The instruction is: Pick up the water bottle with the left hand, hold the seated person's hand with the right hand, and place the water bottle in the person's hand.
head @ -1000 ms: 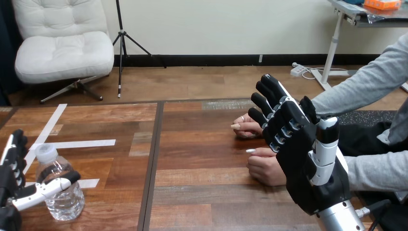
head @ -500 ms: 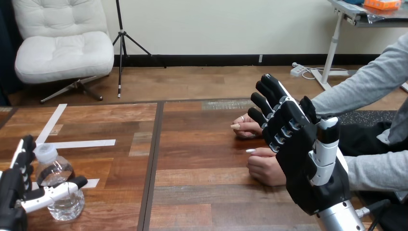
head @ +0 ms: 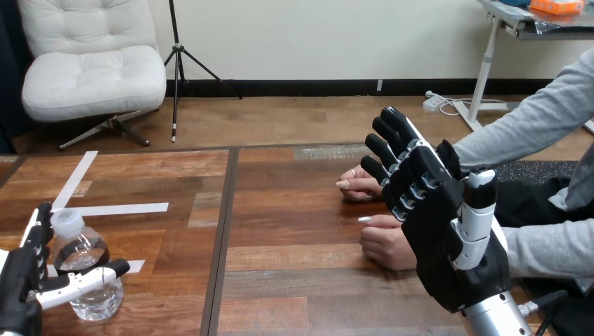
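A clear water bottle (head: 78,250) with a white cap stands upright near the table's front left corner. My left hand (head: 21,278) is open around it: the straight fingers (head: 36,234) rise along its left side and the thumb (head: 83,283) lies across its front. My right hand (head: 448,234) is raised at the right with straight fingers, open and holding nothing. Just behind it rest the person's two hands, the nearer one (head: 384,243) a loose fist on the table, the farther one (head: 360,183) loosely curled too. My right hand touches neither.
White tape strips (head: 112,208) run across the wooden table (head: 294,280) behind the bottle. A dark seam (head: 223,231) splits the tabletop lengthwise. The person's grey sleeves (head: 546,248) come in from the right edge.
My left hand has moved down a little beside the bottle, and its thumb has slid lower across the bottle's front. The bottle, my right hand and the person's hands have stayed put.
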Controlling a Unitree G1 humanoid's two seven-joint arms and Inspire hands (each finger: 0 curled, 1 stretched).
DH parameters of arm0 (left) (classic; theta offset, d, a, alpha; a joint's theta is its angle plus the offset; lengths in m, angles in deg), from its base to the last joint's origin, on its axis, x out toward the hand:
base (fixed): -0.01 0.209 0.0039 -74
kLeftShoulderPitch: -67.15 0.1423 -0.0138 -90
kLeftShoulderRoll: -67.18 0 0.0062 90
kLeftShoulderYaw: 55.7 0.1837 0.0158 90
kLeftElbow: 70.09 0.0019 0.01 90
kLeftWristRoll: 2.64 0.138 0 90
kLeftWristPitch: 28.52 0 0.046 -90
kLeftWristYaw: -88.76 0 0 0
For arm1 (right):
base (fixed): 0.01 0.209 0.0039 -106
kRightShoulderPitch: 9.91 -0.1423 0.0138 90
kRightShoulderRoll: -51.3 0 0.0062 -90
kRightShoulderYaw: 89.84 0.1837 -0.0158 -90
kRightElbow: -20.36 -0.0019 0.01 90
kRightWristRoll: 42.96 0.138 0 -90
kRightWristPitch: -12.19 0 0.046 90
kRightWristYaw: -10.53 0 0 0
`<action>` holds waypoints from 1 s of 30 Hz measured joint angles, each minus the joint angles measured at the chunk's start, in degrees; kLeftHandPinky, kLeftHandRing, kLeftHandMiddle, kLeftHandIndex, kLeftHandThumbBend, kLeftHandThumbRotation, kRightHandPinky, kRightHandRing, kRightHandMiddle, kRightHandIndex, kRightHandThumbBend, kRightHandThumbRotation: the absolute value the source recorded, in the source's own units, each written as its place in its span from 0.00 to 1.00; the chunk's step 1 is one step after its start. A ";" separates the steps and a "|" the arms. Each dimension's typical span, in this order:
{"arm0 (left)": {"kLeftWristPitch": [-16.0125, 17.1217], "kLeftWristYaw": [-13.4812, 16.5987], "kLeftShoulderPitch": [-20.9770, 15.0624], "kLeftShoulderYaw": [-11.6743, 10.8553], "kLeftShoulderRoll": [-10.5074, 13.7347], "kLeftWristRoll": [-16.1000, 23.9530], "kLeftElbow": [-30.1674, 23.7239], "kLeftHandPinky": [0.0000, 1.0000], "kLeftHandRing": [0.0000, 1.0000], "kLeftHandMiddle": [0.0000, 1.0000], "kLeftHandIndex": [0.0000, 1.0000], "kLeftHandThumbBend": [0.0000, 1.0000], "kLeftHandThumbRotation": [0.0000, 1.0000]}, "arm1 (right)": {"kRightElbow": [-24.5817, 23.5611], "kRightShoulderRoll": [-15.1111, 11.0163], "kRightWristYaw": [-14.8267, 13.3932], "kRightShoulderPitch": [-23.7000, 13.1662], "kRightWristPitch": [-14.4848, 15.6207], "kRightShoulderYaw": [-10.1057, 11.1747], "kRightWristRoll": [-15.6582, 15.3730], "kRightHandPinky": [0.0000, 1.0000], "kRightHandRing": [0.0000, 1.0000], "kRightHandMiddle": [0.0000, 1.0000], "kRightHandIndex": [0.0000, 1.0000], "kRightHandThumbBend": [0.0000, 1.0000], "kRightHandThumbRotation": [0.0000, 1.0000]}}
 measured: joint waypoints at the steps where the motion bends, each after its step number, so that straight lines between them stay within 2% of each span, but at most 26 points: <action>1: 0.00 0.01 -0.20 0.06 0.12 0.09 0.30 1.00 1.00 1.00 1.00 0.99 0.00 | 0.00 0.00 0.00 0.00 0.00 0.00 0.01 1.00 1.00 0.99 0.96 0.95 1.00; 15: -1.19 0.83 -3.59 1.05 1.24 0.50 3.13 1.00 1.00 1.00 1.00 0.96 0.00 | 0.00 -0.01 0.00 0.00 0.11 0.00 0.02 1.00 1.00 0.99 0.96 0.95 1.00; 30: -1.59 1.86 -5.64 1.85 1.24 0.53 6.16 1.00 1.00 1.00 1.00 0.91 0.09 | -0.01 -0.04 -0.01 0.00 0.12 0.02 0.01 1.00 1.00 0.99 0.96 0.95 1.00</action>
